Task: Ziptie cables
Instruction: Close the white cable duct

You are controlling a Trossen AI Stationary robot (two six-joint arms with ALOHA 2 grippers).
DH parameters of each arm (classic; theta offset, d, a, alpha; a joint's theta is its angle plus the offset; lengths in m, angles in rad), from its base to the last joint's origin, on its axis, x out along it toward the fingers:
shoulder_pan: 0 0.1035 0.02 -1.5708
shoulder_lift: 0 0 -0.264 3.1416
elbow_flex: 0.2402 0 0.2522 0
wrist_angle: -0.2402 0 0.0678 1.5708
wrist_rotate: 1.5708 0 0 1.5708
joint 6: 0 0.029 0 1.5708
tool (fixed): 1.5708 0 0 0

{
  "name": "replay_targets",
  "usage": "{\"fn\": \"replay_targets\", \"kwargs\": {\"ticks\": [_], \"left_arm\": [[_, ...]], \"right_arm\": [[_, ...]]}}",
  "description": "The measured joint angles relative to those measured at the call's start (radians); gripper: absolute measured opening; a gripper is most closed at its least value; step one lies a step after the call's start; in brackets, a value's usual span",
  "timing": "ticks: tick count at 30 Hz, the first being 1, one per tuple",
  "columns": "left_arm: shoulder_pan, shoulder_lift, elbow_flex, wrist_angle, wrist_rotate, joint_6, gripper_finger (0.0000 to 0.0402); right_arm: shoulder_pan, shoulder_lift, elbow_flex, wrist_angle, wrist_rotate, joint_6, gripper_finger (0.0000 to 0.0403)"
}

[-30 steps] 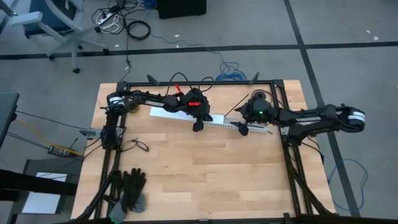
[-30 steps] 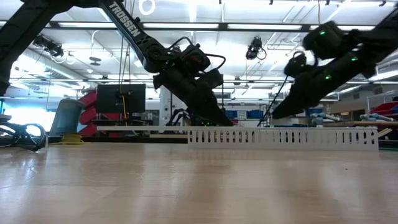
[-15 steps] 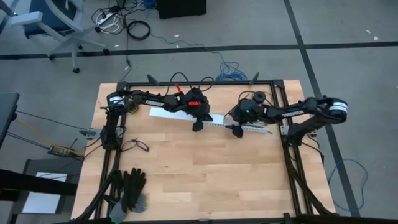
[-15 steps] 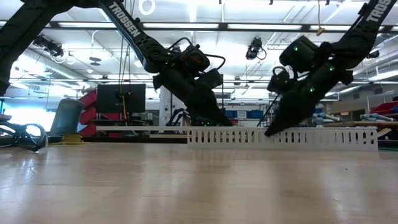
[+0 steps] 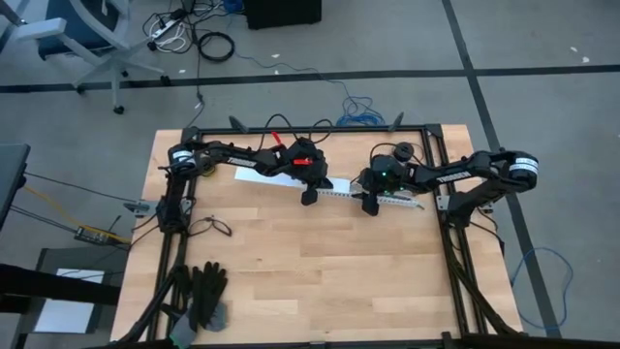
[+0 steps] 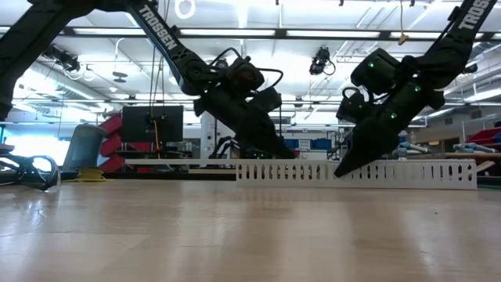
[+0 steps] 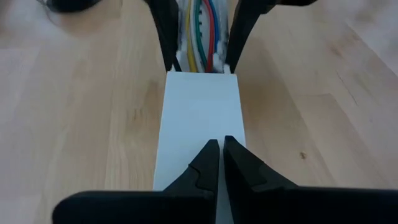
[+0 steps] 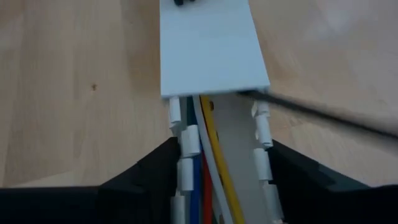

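Right claw (image 8: 217,186) has narrowed astride the channel (image 8: 211,50), cables (image 8: 208,155) between.

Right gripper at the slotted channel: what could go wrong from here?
The right gripper straddles the white channel, so closing could pinch the slotted walls and miss the cables. The left gripper, jaws shut, rests on the cover; any tug might shift the channel.

Red, green, yellow, white cables (image 7: 200,34); white channel (image 7: 200,124).

cables (image 8: 208,155) in channel (image 8: 211,50), under cover (image 7: 200,124)
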Motion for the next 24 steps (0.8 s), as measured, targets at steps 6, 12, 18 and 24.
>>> {"fn": "replay_targets", "kwargs": {"ticks": [6,12,18,24], "left_arm": [[-0.018,0.004,0.007,0.051,-0.022,-0.001,0.0],[-0.02,0.005,0.023,0.047,-0.033,-0.001,0.0],[-0.027,0.006,0.038,0.05,-0.065,0.0,0.0],[-0.027,0.005,0.042,0.046,-0.078,-0.001,0.0]], "right_arm": [[0.0,0.001,-0.002,0.018,-0.008,0.001,0.0196],[0.0,0.002,-0.002,0.022,-0.008,0.004,0.0207],[0.001,0.002,-0.002,0.027,-0.008,0.005,0.0208],[0.001,-0.042,0.017,-0.038,-0.007,0.002,0.0215]]}}
